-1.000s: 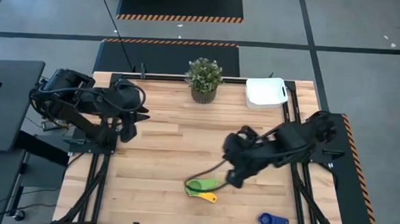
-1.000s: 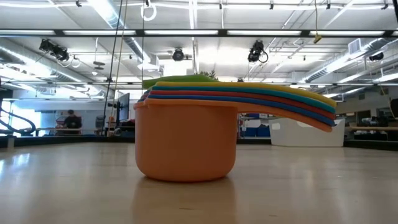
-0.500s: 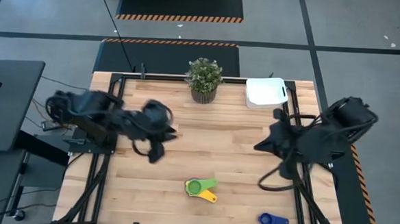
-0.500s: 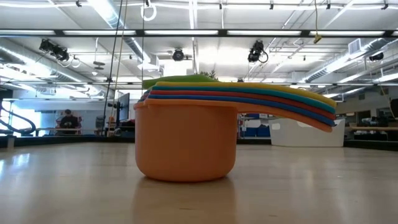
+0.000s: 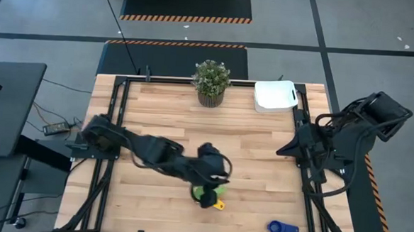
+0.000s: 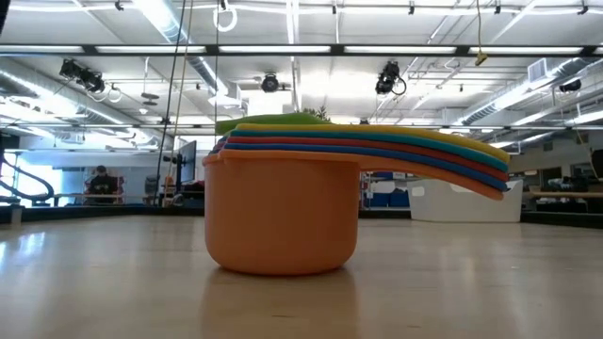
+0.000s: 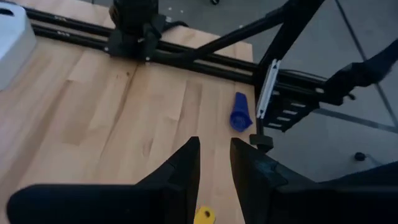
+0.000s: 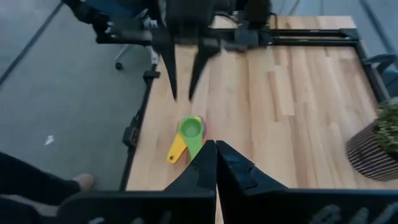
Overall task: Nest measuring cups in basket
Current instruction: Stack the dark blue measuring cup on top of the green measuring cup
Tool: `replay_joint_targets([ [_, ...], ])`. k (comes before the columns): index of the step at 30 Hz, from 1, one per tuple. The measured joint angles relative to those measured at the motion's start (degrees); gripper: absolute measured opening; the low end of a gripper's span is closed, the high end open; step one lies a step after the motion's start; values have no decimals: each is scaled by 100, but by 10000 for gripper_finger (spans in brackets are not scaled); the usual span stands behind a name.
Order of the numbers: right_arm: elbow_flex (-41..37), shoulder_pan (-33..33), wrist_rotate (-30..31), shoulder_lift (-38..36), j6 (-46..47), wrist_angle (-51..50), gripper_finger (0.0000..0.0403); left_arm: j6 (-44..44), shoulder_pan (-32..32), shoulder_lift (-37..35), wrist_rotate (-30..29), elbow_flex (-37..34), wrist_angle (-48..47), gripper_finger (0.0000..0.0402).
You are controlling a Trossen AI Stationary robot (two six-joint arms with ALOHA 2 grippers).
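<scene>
Near the table's front edge sits a nested stack of small round plastic measuring cups, green on top with a yellow handle sticking out. Directly above it hangs the left gripper, jaws slightly apart and empty. A lone blue plastic cup lies at the front right corner. At the right edge waits the right gripper, jaws closed. By the far edge, the white rectangular plastic basket stands beside a potted green plant.
</scene>
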Motion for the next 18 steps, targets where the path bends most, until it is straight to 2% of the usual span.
replay_joint_targets([
  [4, 0, -3, -312, -65, -98, 0, 3, 147, 1, 470, 0, 0, 555, 95],
  [13, 0, -4, -316, -201, -149, 2, 3, 487, 148, 1465, 7, 0, 1633, 95],
  [15, 0, -5, -269, -208, -149, 0, 3, 463, 192, 1652, 152, 0, 1932, 95],
  [18, 0, -17, -253, -209, -145, 2, 3, 463, 263, 1931, 701, 0, 2421, 95],
])
